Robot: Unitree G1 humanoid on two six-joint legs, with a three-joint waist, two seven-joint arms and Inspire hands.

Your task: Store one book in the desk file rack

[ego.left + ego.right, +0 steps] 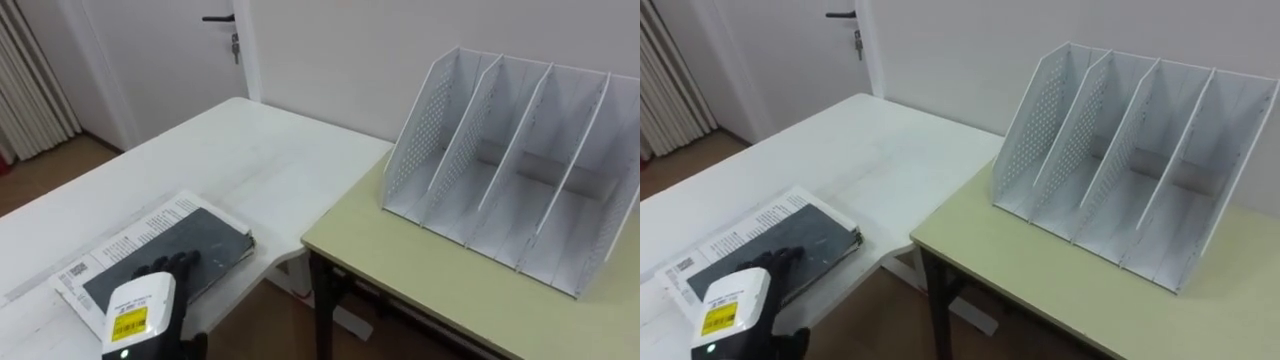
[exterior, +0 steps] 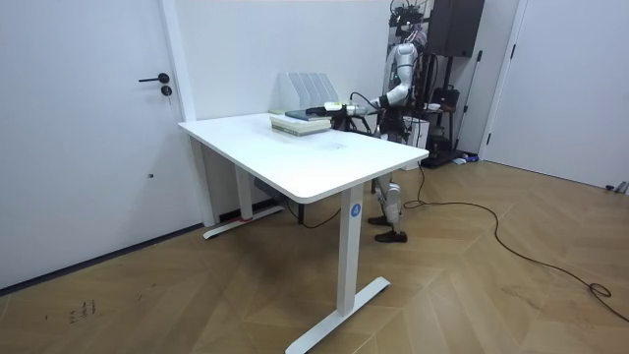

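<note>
White table (image 1: 230, 150): the largest surface – it lies to the left of the file rack, with its corner close against the desk.
Desk (image 1: 420, 270): pale green top on dark legs, directly under the rack.
File rack (image 1: 425, 130): white, with a perforated side wall and upright dividers. It stands near the back of the desk, open side toward the robot, and the slots that show look empty.
Printed book (image 1: 120, 243): light cover with text, flat on the white table well to the left of the rack and nearer the robot.
Dark book (image 1: 205, 245): lies flat on top of the printed book, equally far from the rack.
Left hand (image 1: 165, 268): dark, resting on the near end of the dark book – still open, not gripping it yet.
Step in hand: taking hold of the top book; nothing is in the rack yet.
Next move: probably a firm hold on the dark book, lifting it, carrying it rightward to the rack, then standing it upright between two dividers.
</note>
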